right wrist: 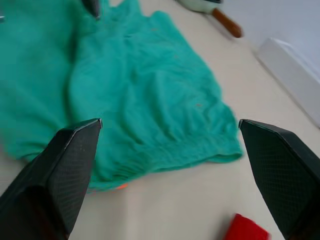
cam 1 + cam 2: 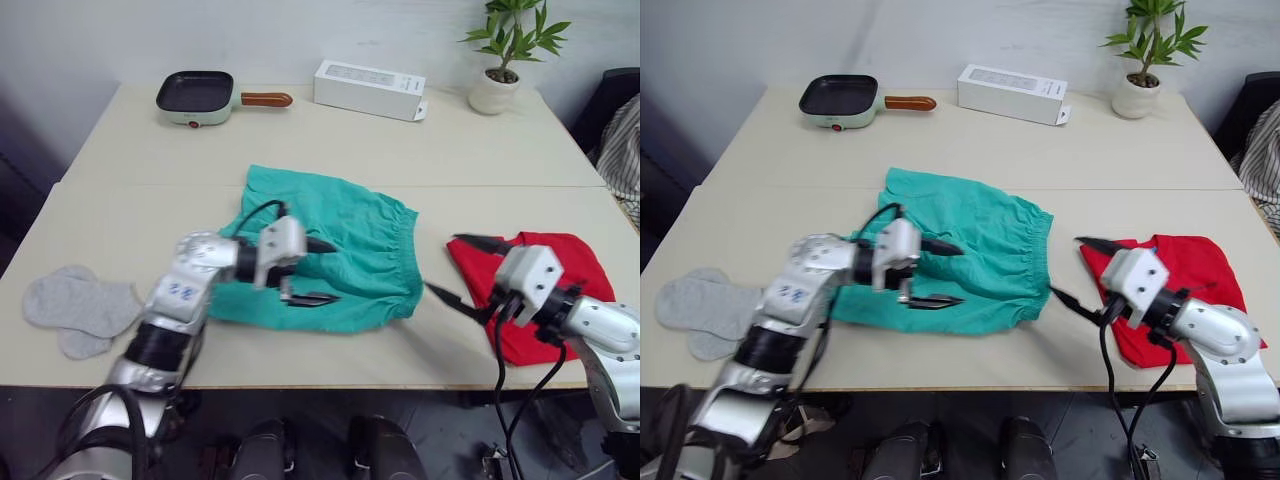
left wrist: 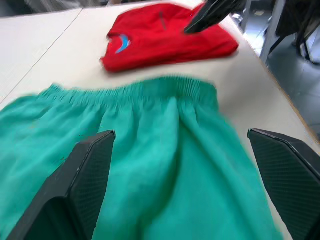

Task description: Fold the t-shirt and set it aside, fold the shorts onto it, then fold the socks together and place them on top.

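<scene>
The red t-shirt lies folded at the table's right edge. The green shorts lie unfolded mid-table (next step, likely), socks loose far left. Left gripper and right gripper hover, jaws spread, empty.

a bare strip of table is left between the shorts and the t-shirt. the near left corner is taken by the socks. the far edge is lined by pan, box and plant.
</scene>
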